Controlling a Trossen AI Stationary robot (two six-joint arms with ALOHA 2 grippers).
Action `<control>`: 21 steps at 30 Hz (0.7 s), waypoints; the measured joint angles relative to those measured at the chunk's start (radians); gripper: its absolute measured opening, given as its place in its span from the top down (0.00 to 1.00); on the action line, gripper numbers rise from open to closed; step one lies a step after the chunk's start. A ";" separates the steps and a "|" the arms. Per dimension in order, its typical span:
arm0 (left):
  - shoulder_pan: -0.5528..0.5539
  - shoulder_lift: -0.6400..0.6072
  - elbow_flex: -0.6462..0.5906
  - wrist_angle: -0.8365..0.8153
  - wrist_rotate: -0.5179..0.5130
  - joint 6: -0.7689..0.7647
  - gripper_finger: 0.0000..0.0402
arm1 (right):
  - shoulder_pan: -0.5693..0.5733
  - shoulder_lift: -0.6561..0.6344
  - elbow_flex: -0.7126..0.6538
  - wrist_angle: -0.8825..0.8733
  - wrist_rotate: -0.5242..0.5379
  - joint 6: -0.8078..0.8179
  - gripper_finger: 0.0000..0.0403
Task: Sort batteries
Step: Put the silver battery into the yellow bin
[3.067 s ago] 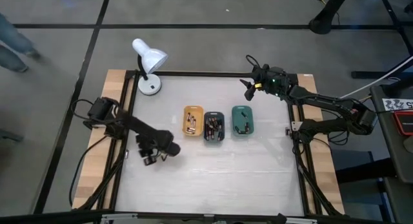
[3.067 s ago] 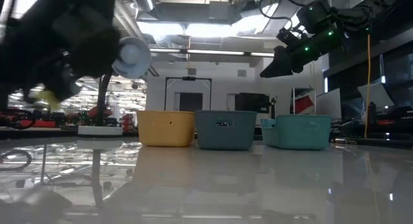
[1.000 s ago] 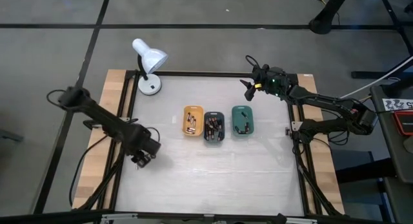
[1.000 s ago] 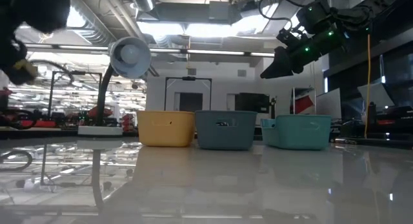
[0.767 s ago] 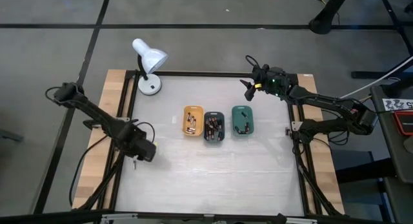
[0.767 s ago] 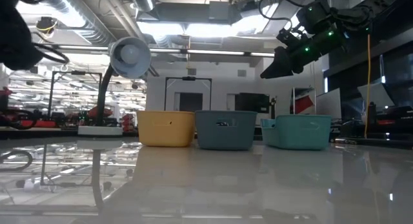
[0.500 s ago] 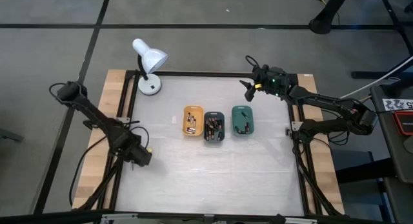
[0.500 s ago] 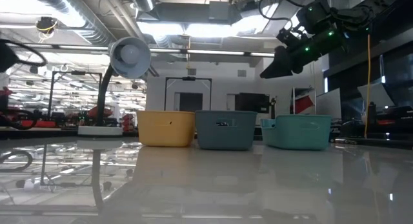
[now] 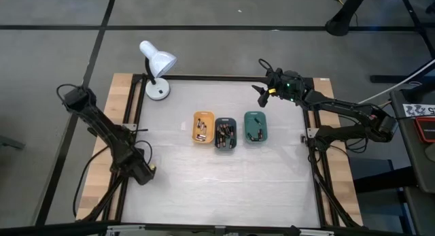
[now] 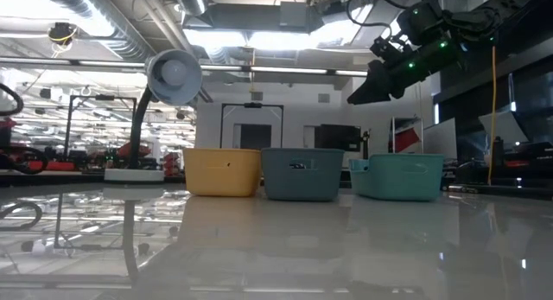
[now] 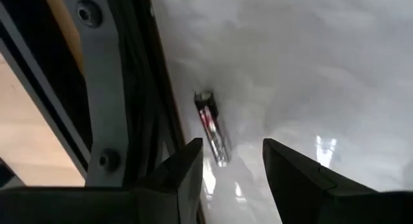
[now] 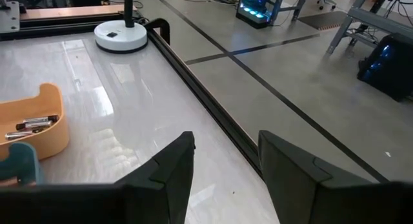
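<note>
One battery, silvery with a reddish mark, lies flat on the white table close to its black left frame. My left gripper points down over it, open; the battery's near end lies just ahead of the fingertips, untouched. In the high view this gripper is at the table's left edge. More batteries lie in the orange tray, the dark teal tray and the green tray. My right gripper hangs open and empty above the far right of the table.
A white desk lamp stands at the far left corner, its base on the table. The three trays sit side by side in the middle. Bare white tabletop stretches from the trays to the near edge.
My left gripper has swung toward the table's left and near edges, sunk lower, and rolled about its own axis. It has left the low view. Its fingers stay open. My right arm has kept still.
</note>
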 joint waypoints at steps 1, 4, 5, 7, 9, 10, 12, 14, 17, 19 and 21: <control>-0.001 0.017 0.000 0.004 0.002 0.001 0.62 | 0.000 0.000 0.000 0.000 0.000 0.000 0.57; -0.011 0.066 0.003 0.018 0.007 0.014 0.62 | 0.000 0.000 0.000 0.001 0.000 0.000 0.57; -0.013 0.079 0.005 0.021 0.009 0.014 0.62 | 0.000 0.000 0.000 0.002 0.000 0.000 0.57; -0.019 0.100 0.005 0.023 0.010 0.014 0.63 | 0.000 0.000 0.000 0.002 0.000 0.000 0.57; -0.021 0.109 0.007 0.026 0.009 0.014 0.66 | 0.000 0.000 0.000 0.002 0.000 0.000 0.57; -0.021 0.110 0.006 0.028 0.008 0.017 0.67 | 0.000 0.000 0.000 0.003 0.000 0.000 0.57; -0.021 0.108 0.005 0.034 -0.009 0.028 0.71 | 0.000 0.000 0.000 0.003 0.000 0.001 0.57; -0.022 0.107 0.005 0.040 -0.028 0.042 0.74 | 0.000 0.000 0.000 0.003 0.000 0.002 0.57; -0.023 0.107 0.004 0.048 -0.041 0.047 0.79 | 0.000 0.000 0.000 0.003 0.000 0.003 0.57; -0.023 0.107 0.003 0.059 -0.054 0.082 0.82 | 0.000 0.000 0.000 0.003 0.000 0.003 0.57; -0.017 0.107 0.002 0.068 -0.063 0.122 0.86 | 0.000 0.000 0.000 0.003 0.000 0.004 0.57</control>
